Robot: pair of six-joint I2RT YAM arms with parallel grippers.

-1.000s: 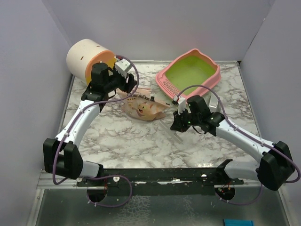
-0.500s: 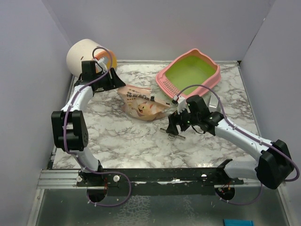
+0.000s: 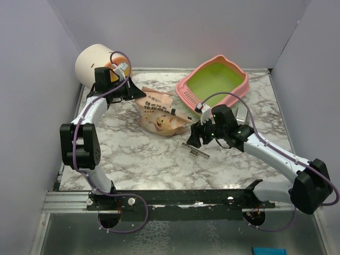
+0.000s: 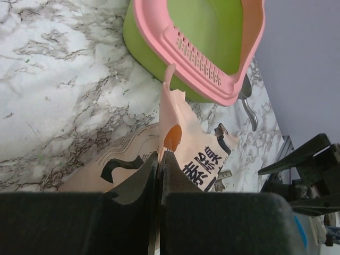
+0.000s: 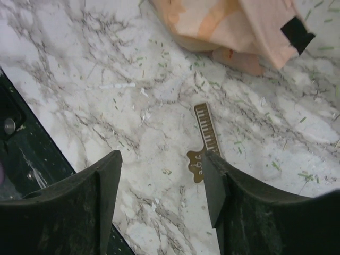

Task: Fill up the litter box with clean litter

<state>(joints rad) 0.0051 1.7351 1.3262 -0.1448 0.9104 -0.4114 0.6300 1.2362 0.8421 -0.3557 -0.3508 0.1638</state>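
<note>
The pink litter box (image 3: 187, 94) with its lime-green inside stands at the back right, and its slotted rim (image 4: 197, 57) shows in the left wrist view. No litter shows inside it. A few greenish litter granules (image 5: 237, 142) lie scattered on the marble. My left gripper (image 3: 137, 93) is shut on a thin flap at the edge of the peach bag (image 4: 208, 155), jaws pressed together (image 4: 160, 157). The bag (image 3: 159, 119) stands mid-table. My right gripper (image 3: 194, 139) hangs open (image 5: 162, 159) well above the table, beside the bag's corner (image 5: 228, 26), holding nothing.
A small brown slotted strip (image 5: 204, 139) lies on the marble by my right finger, in front of the bag (image 3: 195, 151). A cream-and-orange cylinder (image 3: 95, 64) lies at the back left. A grey metal scoop (image 4: 247, 103) rests right of the litter box. Walls enclose three sides.
My left arm came down a little and its gripper closed on the bag's edge. My right gripper opened and the brown strip it held now lies on the table.
</note>
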